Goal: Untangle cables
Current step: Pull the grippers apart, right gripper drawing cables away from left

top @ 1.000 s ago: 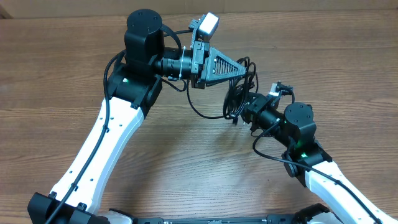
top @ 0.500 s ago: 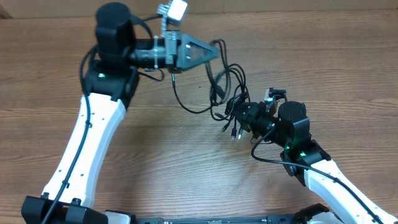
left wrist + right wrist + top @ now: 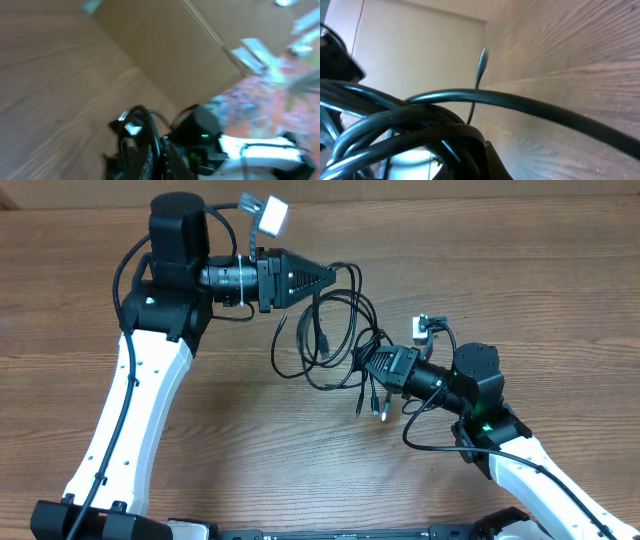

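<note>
Thin, glossy black cables (image 3: 358, 340), looped and knotted, are strung between both grippers over the matte wood-grain surface (image 3: 520, 270), their small metal-tipped plugs dangling. Left gripper (image 3: 333, 277) and right gripper (image 3: 367, 363): tapered jaws clenched on cable strands.

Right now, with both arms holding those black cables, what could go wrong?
1. The cables are bunched in a thick clump at the right jaws, so pulling the arms apart might tighten the knot instead of loosening it.
2. The left jaws seem to pinch only a thin bit of cable at their tip, so it could slip out.
3. The loose plug ends beside the right jaws might snag on a loop.
</note>
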Available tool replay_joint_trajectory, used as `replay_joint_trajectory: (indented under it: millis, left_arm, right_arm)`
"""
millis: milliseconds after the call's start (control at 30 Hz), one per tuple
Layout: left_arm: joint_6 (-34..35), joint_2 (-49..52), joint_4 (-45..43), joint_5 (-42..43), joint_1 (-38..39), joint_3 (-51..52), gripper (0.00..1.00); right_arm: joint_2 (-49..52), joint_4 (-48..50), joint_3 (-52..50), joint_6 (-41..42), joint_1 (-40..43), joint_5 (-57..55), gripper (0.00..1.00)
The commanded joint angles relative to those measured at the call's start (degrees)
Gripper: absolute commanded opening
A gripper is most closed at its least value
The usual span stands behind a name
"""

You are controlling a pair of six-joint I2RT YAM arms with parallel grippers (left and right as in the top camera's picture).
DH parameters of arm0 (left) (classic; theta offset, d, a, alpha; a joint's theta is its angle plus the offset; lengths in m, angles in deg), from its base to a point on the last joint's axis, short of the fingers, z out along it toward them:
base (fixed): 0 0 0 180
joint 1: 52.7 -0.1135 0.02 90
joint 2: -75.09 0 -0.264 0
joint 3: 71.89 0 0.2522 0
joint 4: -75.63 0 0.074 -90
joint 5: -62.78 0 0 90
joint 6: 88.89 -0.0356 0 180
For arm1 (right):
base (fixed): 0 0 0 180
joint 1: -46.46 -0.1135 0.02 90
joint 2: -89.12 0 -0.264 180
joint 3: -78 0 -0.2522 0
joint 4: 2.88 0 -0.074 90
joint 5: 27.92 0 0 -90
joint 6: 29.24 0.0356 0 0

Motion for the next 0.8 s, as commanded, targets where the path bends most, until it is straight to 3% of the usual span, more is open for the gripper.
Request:
replay_joint_trajectory:
  millis: [0,400,667,767]
  left_arm:
    - [-5.95,-1.46,3.30,-10.05,-2.23,-1.27,0.04]
    - [-10.43,-1.46,15.63,-25.68,-6.43,-1.27,0.04]
    - [-12.55,-1.46,19.89,-29.07,-6.45,-1.27,0.04]
    - [-9.92,-1.46,21.20,-35.82,-6.45,-1.27,0.04]
  right_arm:
    - [-0.04,0.87,0.72,-1.16,-0.17,5.46,0.04]
    - [-0.04,0.94,0.72,-1.11,-0.17,9.25,0.04]
    - [-0.04,1.36,0.72,-1.14,-0.17,8.96,0.04]
    - [-0.04,1.36,0.72,-1.11,-0.17,9.01,0.04]
